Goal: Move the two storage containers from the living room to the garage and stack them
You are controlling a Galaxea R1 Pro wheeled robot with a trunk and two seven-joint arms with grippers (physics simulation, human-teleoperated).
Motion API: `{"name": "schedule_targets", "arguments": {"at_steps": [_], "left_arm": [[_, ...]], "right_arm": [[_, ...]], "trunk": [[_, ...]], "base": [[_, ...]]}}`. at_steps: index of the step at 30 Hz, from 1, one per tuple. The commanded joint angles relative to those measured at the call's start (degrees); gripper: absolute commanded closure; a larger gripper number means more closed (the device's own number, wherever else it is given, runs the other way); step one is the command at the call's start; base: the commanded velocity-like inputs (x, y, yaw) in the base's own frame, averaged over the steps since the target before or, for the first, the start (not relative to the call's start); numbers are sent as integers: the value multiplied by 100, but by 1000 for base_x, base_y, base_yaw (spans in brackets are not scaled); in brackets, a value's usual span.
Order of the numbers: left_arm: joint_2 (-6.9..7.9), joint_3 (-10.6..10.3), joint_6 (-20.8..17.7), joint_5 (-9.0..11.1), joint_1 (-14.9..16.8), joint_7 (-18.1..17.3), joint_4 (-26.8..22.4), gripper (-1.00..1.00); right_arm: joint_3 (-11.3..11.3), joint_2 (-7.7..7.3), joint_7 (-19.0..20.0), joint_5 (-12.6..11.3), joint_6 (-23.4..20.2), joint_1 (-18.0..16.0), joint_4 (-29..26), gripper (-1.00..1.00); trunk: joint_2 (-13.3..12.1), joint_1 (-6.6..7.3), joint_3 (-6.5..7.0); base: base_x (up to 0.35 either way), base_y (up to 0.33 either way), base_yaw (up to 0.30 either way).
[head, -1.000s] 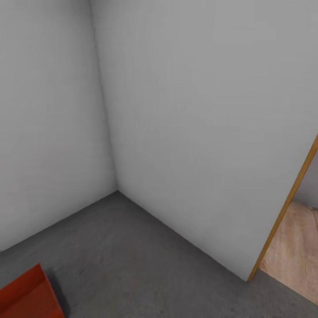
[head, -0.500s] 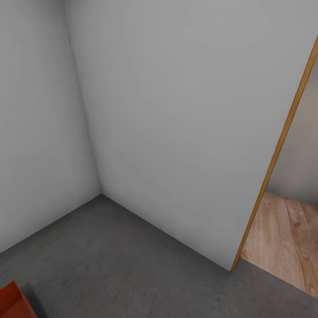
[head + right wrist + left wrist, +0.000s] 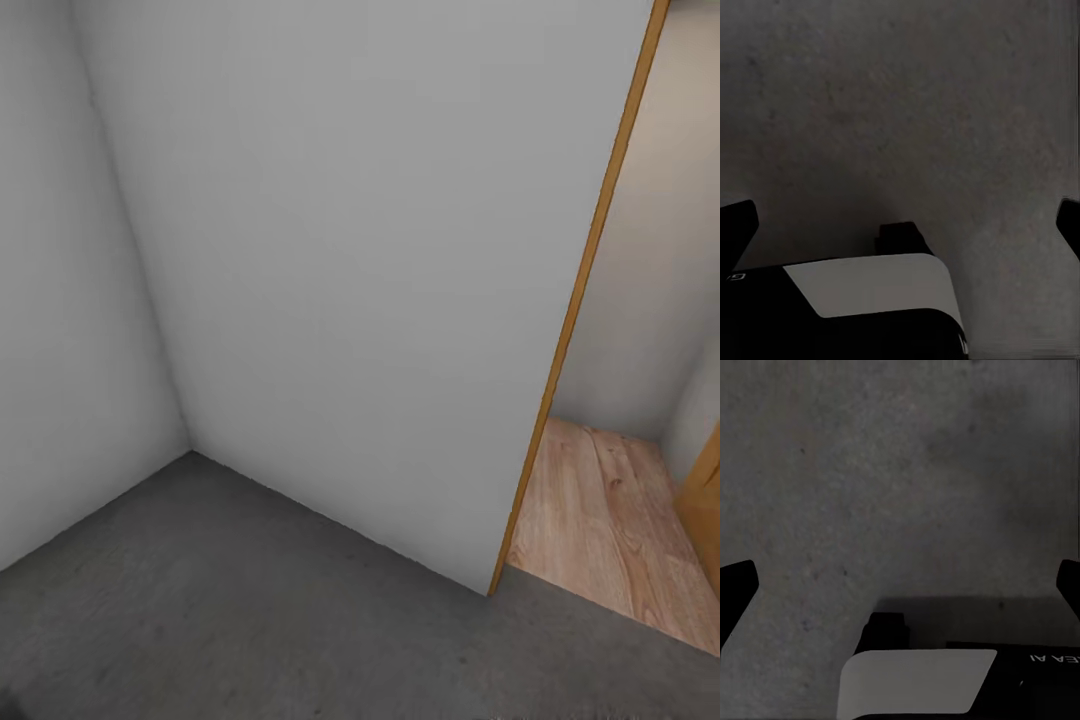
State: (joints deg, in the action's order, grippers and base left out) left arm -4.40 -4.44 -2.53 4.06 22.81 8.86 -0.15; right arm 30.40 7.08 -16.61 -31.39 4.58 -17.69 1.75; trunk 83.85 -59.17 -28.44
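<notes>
I am in the garage, facing a corner of plain white walls (image 3: 350, 250) above the grey concrete floor (image 3: 250, 600). The storage containers are out of view. In the left wrist view my left gripper (image 3: 900, 585) hangs open over bare concrete, its dark fingertips (image 3: 736, 589) far apart with nothing between them. In the right wrist view my right gripper (image 3: 900, 225) is likewise open over the concrete, and its fingertips (image 3: 736, 225) hold nothing.
An orange-wood door frame (image 3: 570, 330) runs down the right end of the wall. Beyond it lies a light wood plank floor (image 3: 610, 530), with an orange door edge (image 3: 705, 490) at the far right. A white and black part of my own body (image 3: 915, 682) shows beneath each wrist.
The camera has swung to the right. The orange-red container's corner slid out at the lower left, and the doorway with the plank floor came further into view.
</notes>
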Motion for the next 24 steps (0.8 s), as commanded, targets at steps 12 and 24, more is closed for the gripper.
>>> {"name": "schedule_targets", "arguments": {"at_steps": [12, 24], "left_arm": [[2, -48, -21, 46, 4, 19, -2, -100], [102, -48, -20, 42, 1, 19, -2, -100]], "right_arm": [[45, -19, -2, -52, 46, -7, 18, -100], [45, -21, -8, -55, 56, -7, 18, -100]], "trunk": [[3, 0, -6], [3, 0, -6]], "base": [[0, 0, -249], [0, 0, -249]]}}
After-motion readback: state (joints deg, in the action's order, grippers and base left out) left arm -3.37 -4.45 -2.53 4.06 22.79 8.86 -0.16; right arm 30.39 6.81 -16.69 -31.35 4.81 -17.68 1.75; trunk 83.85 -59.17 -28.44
